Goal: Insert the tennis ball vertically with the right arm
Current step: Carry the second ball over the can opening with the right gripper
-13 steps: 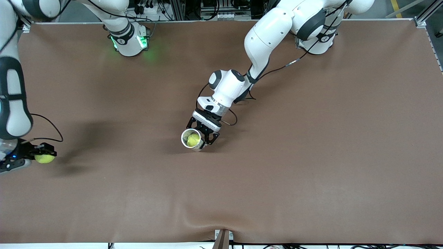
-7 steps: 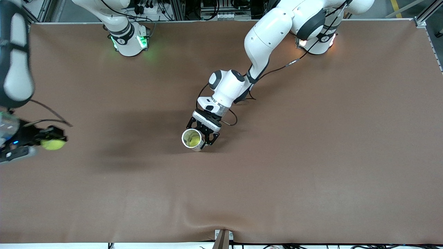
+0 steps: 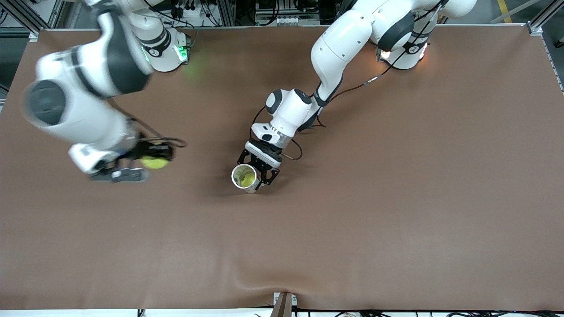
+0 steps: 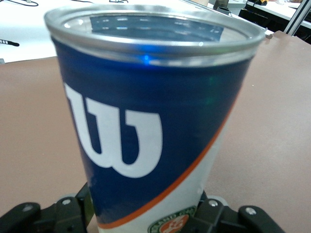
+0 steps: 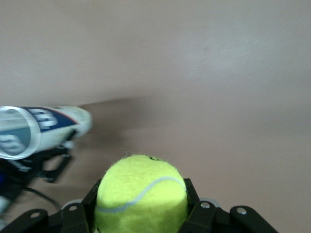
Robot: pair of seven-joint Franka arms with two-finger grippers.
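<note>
While the right arm (image 3: 83, 101) reaches out from its base at the table's top edge, we see it bent at the elbow and blurred. Its wrist points toward the middle of the table. The right gripper (image 3: 155, 159) is up in the air over the brown table (image 3: 396, 198), toward the right arm's end. Its two black fingers (image 5: 82, 213) squeeze a yellow-green tennis ball (image 3: 154, 163) from both sides, so the ball is pinched tight between them. In the right wrist view we see the ball (image 5: 141, 194) sitting snug between the fingers, with the can (image 5: 39, 128) farther off.

We see the left arm (image 3: 339, 48) come from its base at the other end of the top edge. It folds down to the middle of the table and holds there. The left gripper (image 3: 257, 169) is closed around a tall can (image 3: 244, 177) that stands upright on the table with its open mouth up. The can (image 4: 150, 126) is blue with white letters, an orange stripe and a silver rim. Another yellow-green ball (image 3: 247, 178) lies down inside it.

The can is well apart from the held ball, and stands near the middle of the table.
</note>
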